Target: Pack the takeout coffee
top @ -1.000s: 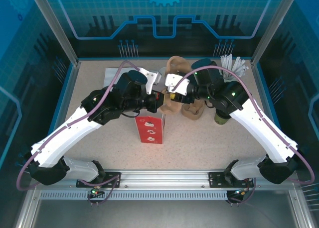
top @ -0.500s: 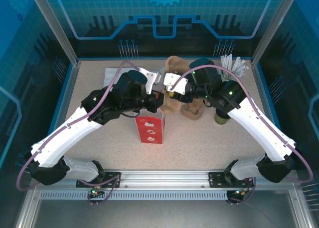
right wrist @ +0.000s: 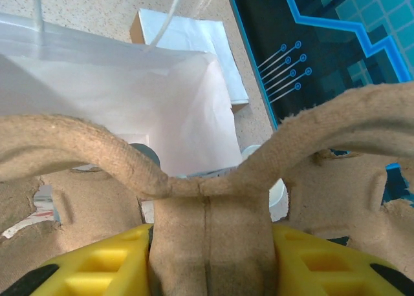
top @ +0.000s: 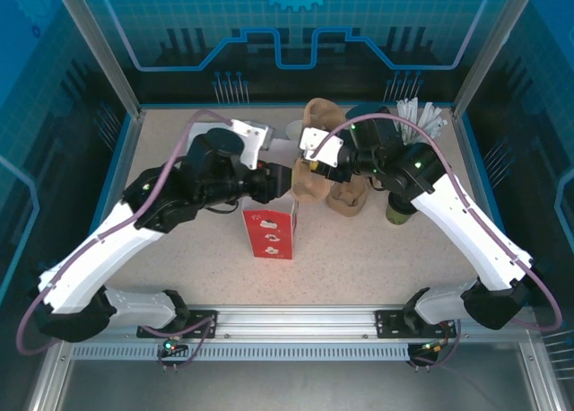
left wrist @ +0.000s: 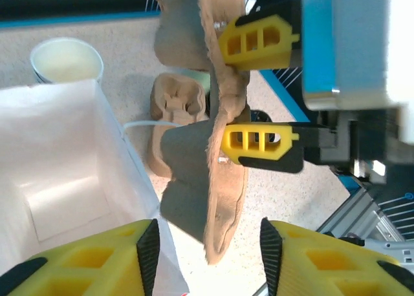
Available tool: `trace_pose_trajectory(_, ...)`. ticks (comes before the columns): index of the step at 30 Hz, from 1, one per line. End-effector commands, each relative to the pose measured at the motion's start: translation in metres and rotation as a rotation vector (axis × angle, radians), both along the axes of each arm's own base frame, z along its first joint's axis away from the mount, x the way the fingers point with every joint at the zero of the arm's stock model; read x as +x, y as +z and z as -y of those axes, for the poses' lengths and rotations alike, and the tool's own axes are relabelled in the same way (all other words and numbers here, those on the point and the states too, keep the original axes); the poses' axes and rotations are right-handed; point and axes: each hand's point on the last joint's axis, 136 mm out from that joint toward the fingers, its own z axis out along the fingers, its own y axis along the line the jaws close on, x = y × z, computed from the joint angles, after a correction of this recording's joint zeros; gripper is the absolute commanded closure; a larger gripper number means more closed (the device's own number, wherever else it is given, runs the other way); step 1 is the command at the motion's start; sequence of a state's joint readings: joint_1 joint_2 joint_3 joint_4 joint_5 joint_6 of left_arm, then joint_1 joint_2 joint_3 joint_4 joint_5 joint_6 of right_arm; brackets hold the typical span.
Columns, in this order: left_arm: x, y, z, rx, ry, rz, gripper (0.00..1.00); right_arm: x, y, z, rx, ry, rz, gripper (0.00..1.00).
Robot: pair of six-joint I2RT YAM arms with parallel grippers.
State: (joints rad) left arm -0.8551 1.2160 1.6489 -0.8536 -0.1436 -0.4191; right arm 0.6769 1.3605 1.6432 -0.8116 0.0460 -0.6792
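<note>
Top view: the takeout coffee (top: pixel 291 129), likely light and crushable and best held gently round its wall, stands on the counter (top: pixel 359 249) at twelve o'clock from the paper bag (top: pixel 269 233). Left wrist: it stands mouth up, long axis vertical. The left end effector (left wrist: pixel 207 234) gapes, unclamped, while the right end effector (left wrist: pixel 223 92) pinches the pulp carrier (left wrist: pixel 223 179).

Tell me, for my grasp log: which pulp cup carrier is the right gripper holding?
The lifted carrier, pinched in the right gripper beside the white bag; the spare carrier lies on the table, untouched.
</note>
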Motion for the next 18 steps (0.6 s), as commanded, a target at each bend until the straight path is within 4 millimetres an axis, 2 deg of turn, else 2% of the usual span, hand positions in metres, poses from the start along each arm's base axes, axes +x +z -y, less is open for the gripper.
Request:
trace_pose_trajectory(1, -0.008, 0.020, -0.034, -0.041, 0.074, 0.021, 0.49, -0.002, 0.012, 0.012, 0.036, -0.042, 0.002, 0.57)
trace_pose_trajectory(4, -0.011, 0.010, -0.061, -0.058, 0.155, -0.029, 0.43, -0.004, 0.022, 0.016, 0.079, -0.056, -0.007, 0.57)
trace_pose_trajectory(7, -0.014, -0.012, -0.090, -0.078, 0.252, -0.101, 0.38, -0.008, 0.030, 0.015, 0.126, -0.054, -0.028, 0.57)
trace_pose_trajectory(10, -0.015, -0.035, -0.108, -0.113, 0.320, -0.167, 0.34, -0.011, 0.038, 0.010, 0.179, -0.053, -0.054, 0.58)
trace_pose_trajectory(13, -0.013, -0.053, -0.111, -0.155, 0.335, -0.218, 0.30, -0.014, 0.046, 0.003, 0.239, -0.039, -0.088, 0.59)
trace_pose_trajectory(18, 0.000, -0.069, -0.095, -0.260, 0.277, -0.286, 0.23, -0.018, 0.058, -0.013, 0.350, -0.006, -0.153, 0.60)
